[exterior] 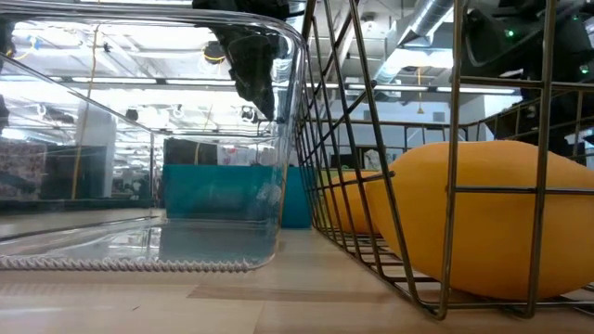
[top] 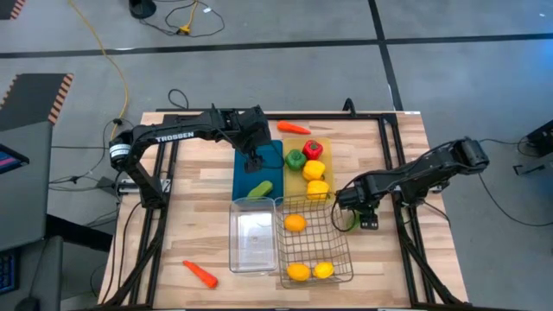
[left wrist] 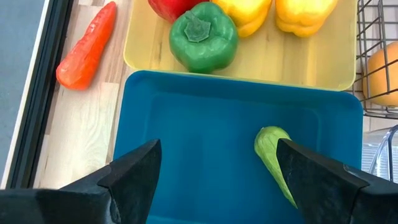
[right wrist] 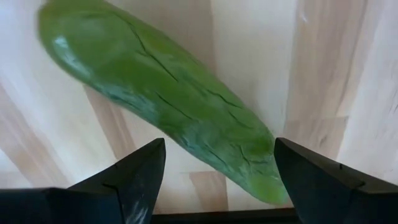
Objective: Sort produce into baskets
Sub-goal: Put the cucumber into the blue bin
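Nearest the low camera, an orange is seen inside the wire-mesh basket. A cucumber lies on the table right of the basket, framed by the right gripper, jaws spread, likely for pickup. The left gripper, spread and empty, is held over the blue tray, where another cucumber lies.

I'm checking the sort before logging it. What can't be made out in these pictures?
- Cucumber under the right hand: in the high view the hand covers nearly all of it; the right wrist view cuts off one end.
- Cucumber in the blue tray: the left wrist view's edge and a finger cut off one end.
- Low view: the produce in the wire basket blocks most of the yellow tray behind.
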You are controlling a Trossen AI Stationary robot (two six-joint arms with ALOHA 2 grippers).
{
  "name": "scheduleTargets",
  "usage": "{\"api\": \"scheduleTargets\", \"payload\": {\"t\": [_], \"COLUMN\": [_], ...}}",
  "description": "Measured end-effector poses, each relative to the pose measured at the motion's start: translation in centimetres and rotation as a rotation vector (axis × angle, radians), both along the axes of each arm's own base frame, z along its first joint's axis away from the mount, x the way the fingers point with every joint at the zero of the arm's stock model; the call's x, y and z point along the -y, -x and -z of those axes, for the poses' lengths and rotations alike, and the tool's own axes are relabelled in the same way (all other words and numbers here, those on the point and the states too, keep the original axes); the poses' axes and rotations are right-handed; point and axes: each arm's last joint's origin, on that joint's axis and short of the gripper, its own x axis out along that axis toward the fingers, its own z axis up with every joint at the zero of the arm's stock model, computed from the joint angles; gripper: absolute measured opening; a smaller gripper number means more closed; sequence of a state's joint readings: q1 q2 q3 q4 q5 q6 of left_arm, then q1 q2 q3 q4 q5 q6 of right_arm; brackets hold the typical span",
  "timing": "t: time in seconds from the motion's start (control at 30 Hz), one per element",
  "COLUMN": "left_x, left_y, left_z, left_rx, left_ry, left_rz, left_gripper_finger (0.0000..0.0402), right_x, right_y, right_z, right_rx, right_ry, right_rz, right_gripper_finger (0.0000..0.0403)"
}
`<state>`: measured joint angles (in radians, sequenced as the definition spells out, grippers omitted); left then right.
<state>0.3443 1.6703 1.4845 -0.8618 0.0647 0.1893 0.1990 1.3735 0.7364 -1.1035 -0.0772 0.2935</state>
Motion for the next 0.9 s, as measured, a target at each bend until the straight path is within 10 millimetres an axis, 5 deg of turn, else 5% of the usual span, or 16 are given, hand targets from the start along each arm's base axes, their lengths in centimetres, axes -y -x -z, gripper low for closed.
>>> {"api": "scheduleTargets", "payload": {"t": [0.47,0.9], "left_x": [0.0,-0.1], "left_y": [0.0,0.0], "left_z": [0.0,0.0], "left_rx": [-0.001,-0.006], "left_ry": [-0.004,-0.035], "left_rz": [0.006,0.056], "left_gripper_finger": [0.0306,0.0302], "right_x": [-0.1,0.2], "right_y": [0.9,1.2], "right_z": [2.1,1.7], "right_rx": [0.006,-0.048], "right_ry": [0.006,-0.034], "right_rz": [0.036,0.073], "right_gripper_finger": [0.0308,0.0167]}}
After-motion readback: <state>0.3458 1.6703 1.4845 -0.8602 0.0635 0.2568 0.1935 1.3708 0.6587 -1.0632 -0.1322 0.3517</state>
